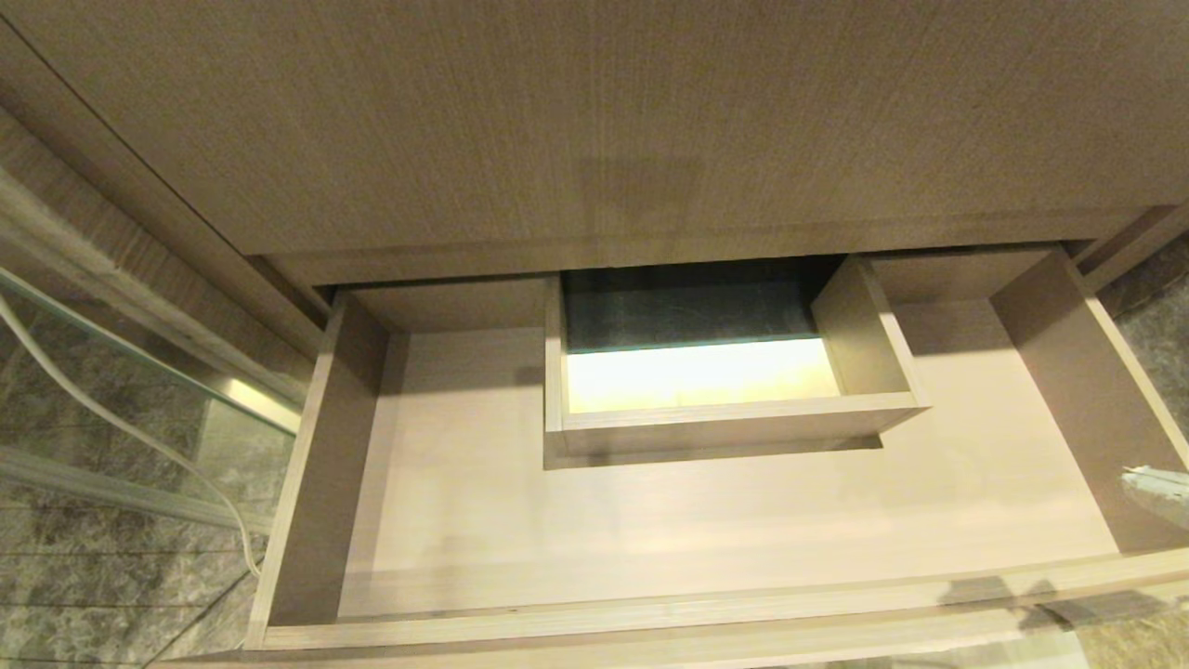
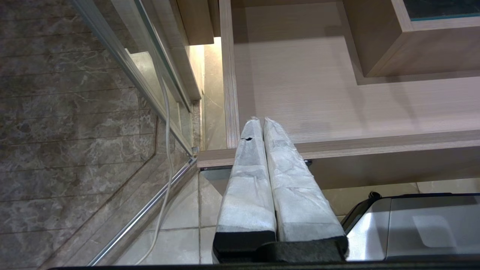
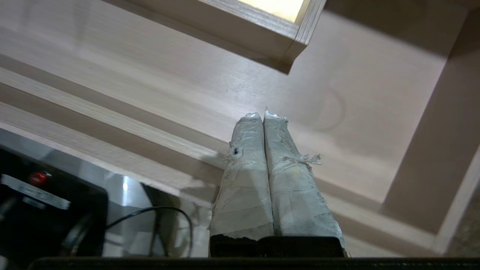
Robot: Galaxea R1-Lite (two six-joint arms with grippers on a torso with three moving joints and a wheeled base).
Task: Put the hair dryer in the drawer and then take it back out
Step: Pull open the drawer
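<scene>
- The left jaws are hanging closest to us, just by the front left corner of the drawer (image 2: 375,144), and their white wrapped fingers (image 2: 247,180) are pressing together with nothing between them
- The right jaws are pointing in over the front right part of the drawer, and their wrapped fingers (image 3: 243,180) are closing on each other too, holding nothing
- The drawer is standing pulled open, and its pale wood floor is showing from the front rim to the back
- The hair dryer is not showing in any view; it is not lying in the drawer and no jaws are holding it, so I cannot tell where it is
- I am guessing a small hair dryer is feeling light and hard, with smooth plastic that is sliding easily between soft padded fingers
- I am thinking the slim handle is the best place to take hold, squeezing across it close to the barrel so the heavy end is not tipping down
- Its cord is probably flopping about, so it is likely dragging or catching on the drawer rim if it is hanging loose
- Farther in, a boxed cut-out (image 1: 734,423) is sitting in the middle of the drawer, and the dryer is needing to go beside it, not into it
- A thin white cable (image 1: 121,418) is running down behind a glass panel (image 1: 186,390) on the left, well apart from the drawer
- At the very back, a big wood panel (image 1: 594,121) is hanging over the drawer
</scene>
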